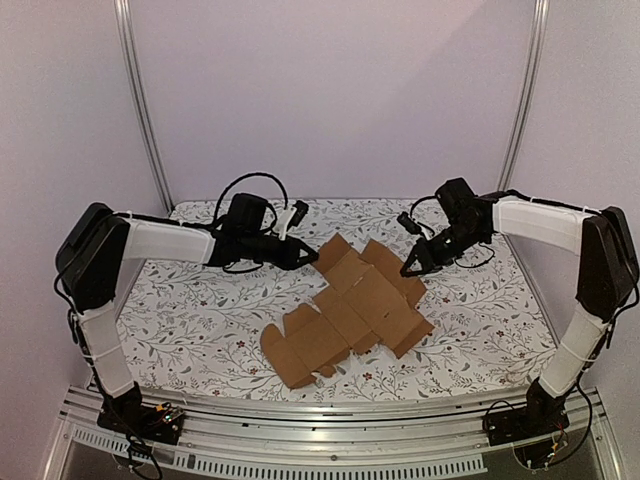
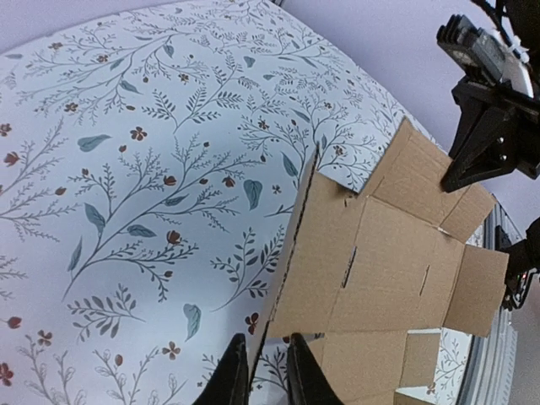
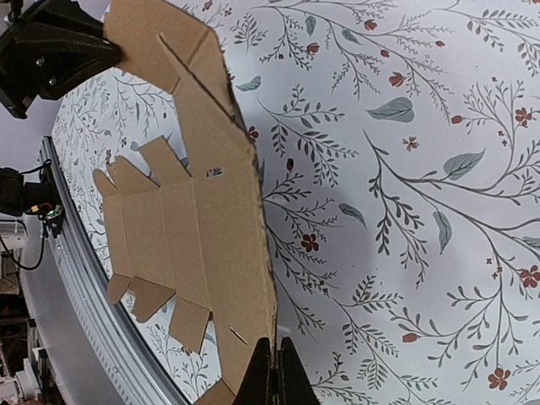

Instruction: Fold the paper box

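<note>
The paper box [image 1: 350, 305] lies as a flat brown die-cut sheet in the middle of the floral cloth, its flaps spread out. My left gripper [image 1: 308, 258] is at the sheet's far left corner. In the left wrist view the sheet [image 2: 380, 270] has its edge running between the fingers of the left gripper [image 2: 266, 371], which stand a little apart with cloth showing in the gap. My right gripper [image 1: 408, 270] is at the far right edge. In the right wrist view it [image 3: 272, 371] is pinched shut on the edge of the cardboard [image 3: 202, 211], which is lifted slightly.
A floral tablecloth [image 1: 200, 320] covers the table. An aluminium rail [image 1: 330, 415] runs along the near edge between the arm bases. Metal posts [image 1: 140, 100] [image 1: 525, 90] rise at the back corners against white walls.
</note>
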